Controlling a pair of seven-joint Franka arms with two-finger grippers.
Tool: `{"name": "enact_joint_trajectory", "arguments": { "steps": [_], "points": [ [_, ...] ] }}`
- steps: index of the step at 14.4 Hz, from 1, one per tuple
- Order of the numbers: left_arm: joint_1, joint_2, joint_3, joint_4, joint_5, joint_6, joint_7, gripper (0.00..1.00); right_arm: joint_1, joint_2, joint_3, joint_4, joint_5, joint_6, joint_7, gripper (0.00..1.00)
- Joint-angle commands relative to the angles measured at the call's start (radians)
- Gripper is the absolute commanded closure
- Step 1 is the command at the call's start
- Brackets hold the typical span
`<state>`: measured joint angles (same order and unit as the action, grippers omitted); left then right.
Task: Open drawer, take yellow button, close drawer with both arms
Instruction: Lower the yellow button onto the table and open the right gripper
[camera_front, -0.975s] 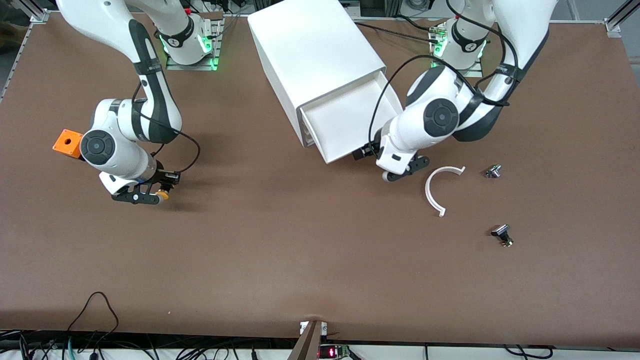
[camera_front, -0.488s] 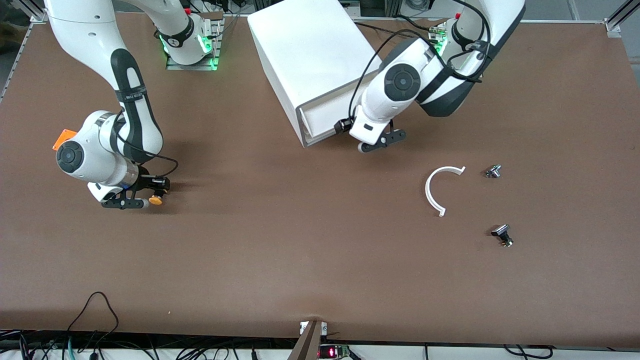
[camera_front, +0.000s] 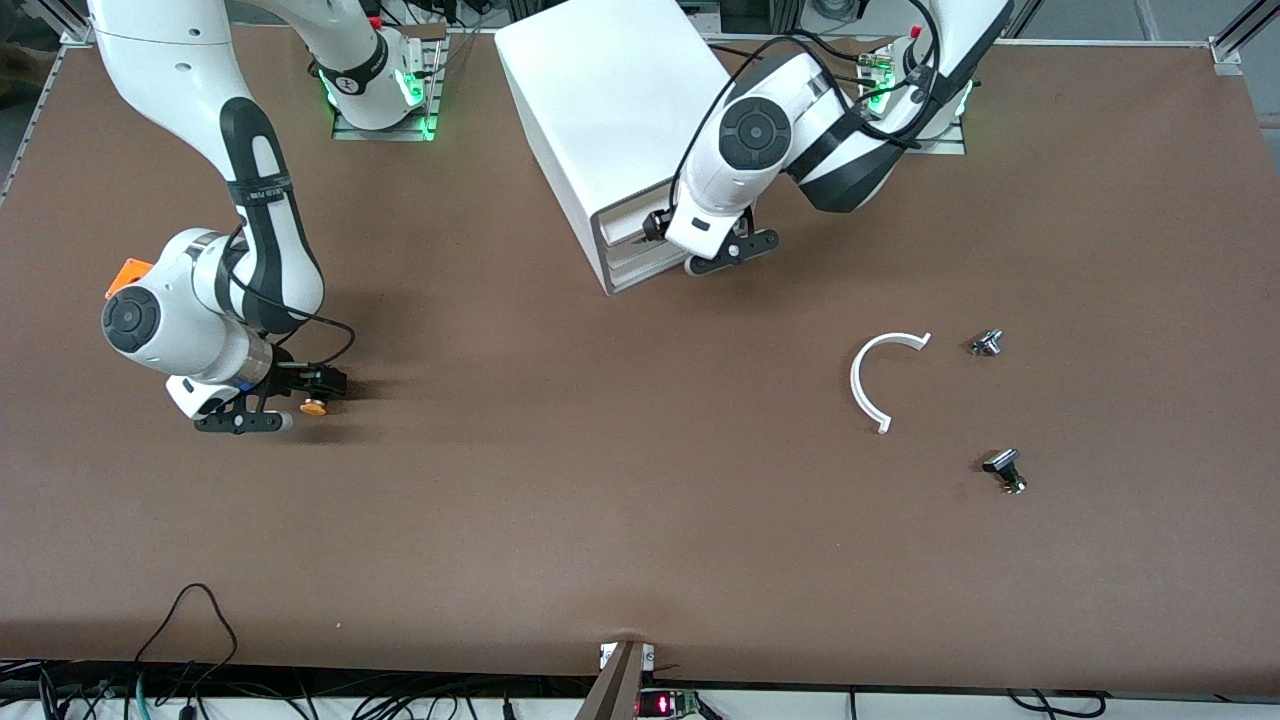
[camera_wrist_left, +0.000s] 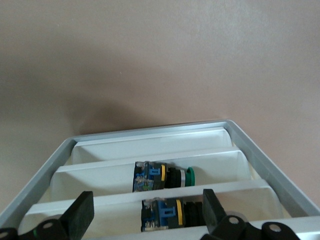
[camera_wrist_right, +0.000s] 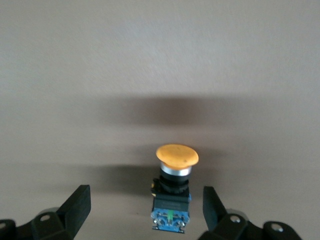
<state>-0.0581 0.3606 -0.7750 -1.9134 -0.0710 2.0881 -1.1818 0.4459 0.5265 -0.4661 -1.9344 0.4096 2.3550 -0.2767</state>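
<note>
The button (camera_front: 313, 407), with an orange-yellow cap and a black-and-blue body, lies on the table toward the right arm's end. My right gripper (camera_front: 298, 400) is open, low around it. In the right wrist view the button (camera_wrist_right: 173, 192) lies between the fingers (camera_wrist_right: 79, 206), touching neither. The drawer (camera_front: 628, 224) sits pushed in, flush with the white cabinet (camera_front: 615, 90). My left gripper (camera_front: 722, 257) is open and empty at the cabinet's front. In the left wrist view its fingers (camera_wrist_left: 82, 215) hang over the stacked drawer fronts.
An orange cube (camera_front: 128, 274) is half hidden by the right arm. A white curved strip (camera_front: 868, 385) and two small metal parts (camera_front: 987, 343) (camera_front: 1003, 468) lie toward the left arm's end. Other buttons, one green-capped (camera_wrist_left: 165, 176), sit in the drawers.
The drawer went from pulled out to fully pushed in, with my left gripper following it to the cabinet. My right gripper let go of the button onto the table and drew back a little.
</note>
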Motion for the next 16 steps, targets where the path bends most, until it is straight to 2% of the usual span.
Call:
{"name": "enact_joint_trajectory", "arguments": {
  "steps": [1,3,8,11,13,14,15,16],
  "points": [
    [-0.022,-0.023,-0.007,-0.019,-0.019,0.004,-0.031,0.03,0.007,-0.061,0.000,0.015,0.006,-0.040,-0.021,0.01],
    [-0.025,-0.020,-0.007,-0.018,-0.019,0.004,-0.038,0.03,0.028,-0.092,-0.009,0.060,-0.049,-0.118,-0.012,0.01],
    [-0.028,-0.019,-0.004,-0.006,-0.019,-0.037,-0.042,0.02,0.028,-0.100,-0.040,0.374,-0.182,-0.515,0.063,0.01],
    [-0.019,-0.025,-0.001,0.030,-0.007,-0.112,-0.042,0.02,0.043,-0.131,-0.037,0.446,-0.222,-0.650,0.204,0.01],
    [-0.019,-0.022,0.003,0.047,-0.007,-0.123,-0.042,0.02,0.065,-0.163,-0.029,0.454,-0.276,-0.674,0.266,0.01],
    [-0.019,-0.019,0.005,0.047,-0.006,-0.123,-0.041,0.02,0.053,-0.189,-0.005,0.453,-0.296,-0.683,0.301,0.01],
    [-0.017,-0.019,0.006,0.047,-0.006,-0.123,-0.035,0.02,0.009,-0.216,0.047,0.453,-0.305,-0.697,0.307,0.01],
    [-0.011,-0.020,0.011,0.048,-0.004,-0.123,-0.030,0.02,-0.069,-0.248,0.137,0.453,-0.319,-0.701,0.327,0.01]
  ]
}}
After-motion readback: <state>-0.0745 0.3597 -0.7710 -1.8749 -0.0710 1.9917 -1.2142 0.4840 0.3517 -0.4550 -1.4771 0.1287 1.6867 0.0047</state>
